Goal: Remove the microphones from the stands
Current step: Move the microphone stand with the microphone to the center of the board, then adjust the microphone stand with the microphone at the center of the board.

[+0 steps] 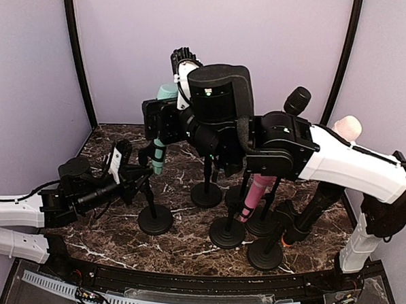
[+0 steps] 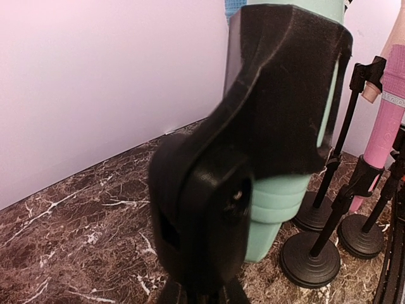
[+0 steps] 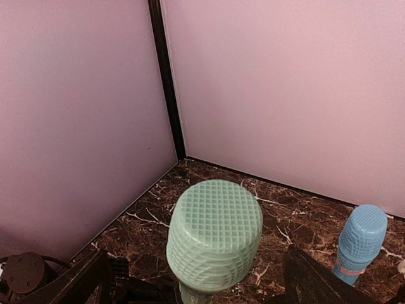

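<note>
Closing on the microphone is the step in hand: the right end effector (image 3: 197,284) hangs with its jaws spread wide, one dark finger (image 3: 82,282) on either side of the mint-green plastic microphone with the mesh-patterned dome head (image 3: 215,234). It sits directly between the jaws and is not yet touched, as far as the wrist view shows. That microphone stands nearly upright in the black plastic clip (image 2: 272,114) of a black round-based metal stand (image 1: 155,219), so the task's thing is not out of its holder. The left end effector (image 1: 130,172) is closed, and from above it appears clamped on the thin pole of that stand, just below the clip. Its own camera looks up at the clip and the mint-green body immediately above it, and its fingers barely show there. I judge this a bracing hold, meant to stop the stand from tipping. The next move calls for the right jaws to shut squarely on the microphone body beneath the head, then a pull straight up along the clip's axis, away from the left end effector, without twisting. To the right of the right end effector a blue dome-headed microphone (image 3: 361,237) stands over the dark marbled bench (image 3: 145,221), and a pink microphone (image 1: 259,190) sits farther off; the lift should keep away from both.
</note>
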Motion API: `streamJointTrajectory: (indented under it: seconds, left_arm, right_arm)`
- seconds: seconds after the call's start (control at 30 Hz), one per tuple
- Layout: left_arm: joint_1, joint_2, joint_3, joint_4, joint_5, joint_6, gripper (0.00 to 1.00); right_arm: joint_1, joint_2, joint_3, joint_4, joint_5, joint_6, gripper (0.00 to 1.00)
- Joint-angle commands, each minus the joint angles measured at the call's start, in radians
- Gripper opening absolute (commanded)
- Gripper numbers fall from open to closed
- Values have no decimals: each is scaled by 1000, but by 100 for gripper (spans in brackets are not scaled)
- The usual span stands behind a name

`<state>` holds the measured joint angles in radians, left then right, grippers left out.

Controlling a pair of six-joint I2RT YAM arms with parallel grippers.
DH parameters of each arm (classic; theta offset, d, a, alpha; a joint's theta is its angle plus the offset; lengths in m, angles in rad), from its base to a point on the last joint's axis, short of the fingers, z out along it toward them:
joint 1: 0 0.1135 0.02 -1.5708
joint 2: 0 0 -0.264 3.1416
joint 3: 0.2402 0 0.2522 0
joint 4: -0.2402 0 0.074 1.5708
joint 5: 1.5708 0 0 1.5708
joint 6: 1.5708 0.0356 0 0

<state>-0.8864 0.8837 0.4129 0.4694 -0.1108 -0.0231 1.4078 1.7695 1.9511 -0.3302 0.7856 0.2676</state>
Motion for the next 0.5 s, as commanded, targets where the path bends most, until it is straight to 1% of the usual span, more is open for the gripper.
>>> streamJointTrajectory:
  seconds: [0.0,0.1,0.3,0.4,0.47]
  left_arm:
    - [-1,-25,22,-73,22,-13,0]
    - [-2,-37,22,-82,16,-13,0]
    - [-1,-28,53,-131,20,-23,0]
    - [-2,-19,65,-138,18,-25,0]
    - [-2,-10,71,-145,14,-31,0]
  right_arm:
    - [-23,31,79,32,61,45,95]
    - [-49,51,86,35,27,63,93]
    - [-70,73,90,57,-24,54,82]
    - [-70,64,55,99,-57,35,75]
    - [-71,56,35,117,-66,35,67]
